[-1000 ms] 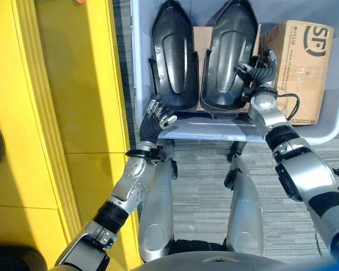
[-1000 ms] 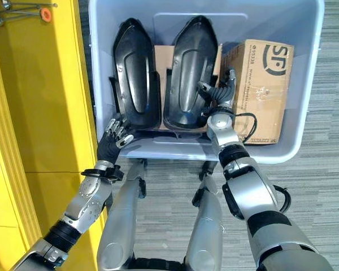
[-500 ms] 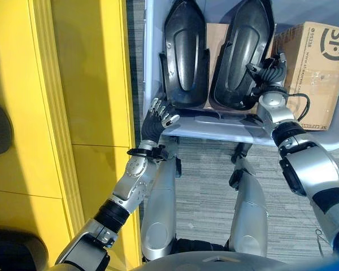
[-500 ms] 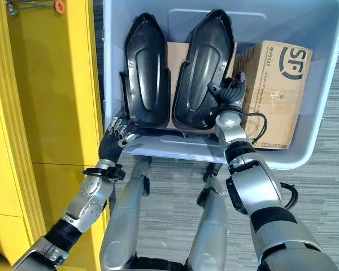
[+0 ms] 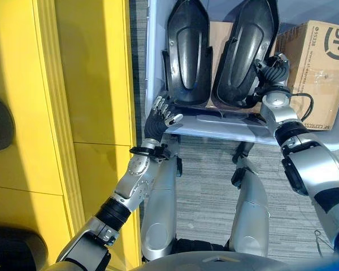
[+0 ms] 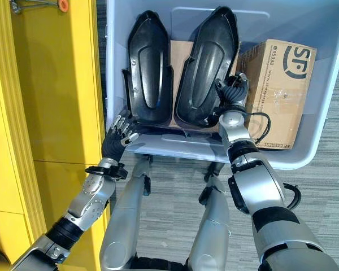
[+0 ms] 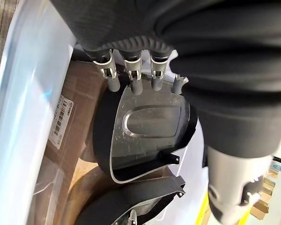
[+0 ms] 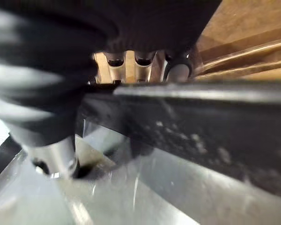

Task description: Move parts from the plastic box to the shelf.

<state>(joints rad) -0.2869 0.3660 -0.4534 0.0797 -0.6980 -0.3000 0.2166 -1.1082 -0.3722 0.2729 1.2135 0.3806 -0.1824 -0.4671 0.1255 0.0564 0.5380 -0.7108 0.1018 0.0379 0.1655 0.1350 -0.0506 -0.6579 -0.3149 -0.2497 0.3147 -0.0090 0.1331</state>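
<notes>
Two long black moulded parts stand side by side in the pale blue plastic box (image 5: 214,130): the left part (image 5: 186,51) and the right part (image 5: 243,51). My right hand (image 5: 271,70) is at the right part's near right edge, fingers and thumb curled over its rim; in the right wrist view that dark rim (image 8: 201,126) crosses in front of the fingers (image 8: 126,65). My left hand (image 5: 157,119) hovers at the box's near left corner, open, just below the left part's near end. In the left wrist view its straight fingers (image 7: 133,79) point at the left part (image 7: 147,136).
A brown cardboard box (image 5: 316,62) fills the right side of the plastic box, and flat cardboard (image 5: 217,34) shows behind the parts. The yellow shelf (image 5: 85,84) runs along the left, close beside the box. Grey carpet lies below.
The whole view has shifted as the camera moved. My left hand has crept slightly higher against the box's corner. My right hand stays on the right part's edge.
</notes>
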